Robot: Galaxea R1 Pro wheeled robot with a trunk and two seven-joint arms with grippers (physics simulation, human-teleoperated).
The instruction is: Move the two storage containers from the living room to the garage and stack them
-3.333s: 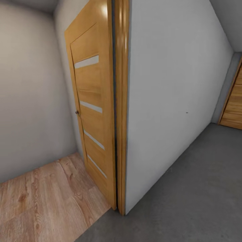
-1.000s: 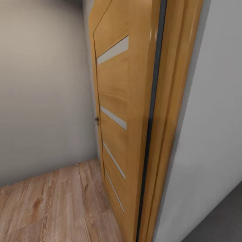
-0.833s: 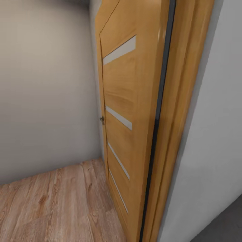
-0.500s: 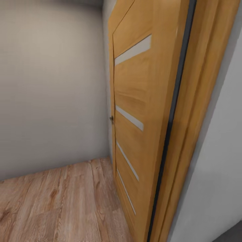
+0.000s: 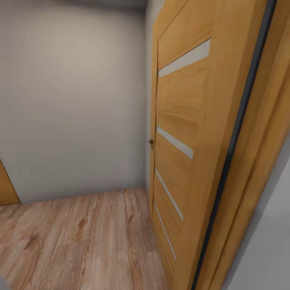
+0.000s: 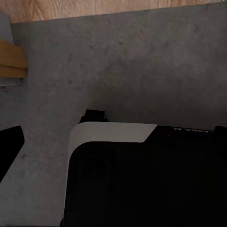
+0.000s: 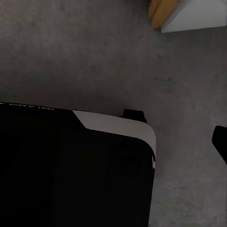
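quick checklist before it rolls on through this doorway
1. Door open enough: ok. The wooden door stands swung open beside its frame.
2. Path ahead on the wood plank floor: ok for the stretch in the head view, up to the grey wall.
3. Side clearance to door and frame: cannot tell. Both sit very close on the right side of the head view.
4. What is under the robot: ok. The wrist views show grey concrete floor around the robot's black and white base.
5. A storage container being carried: cannot tell.
6. Left and right hand state: cannot tell.
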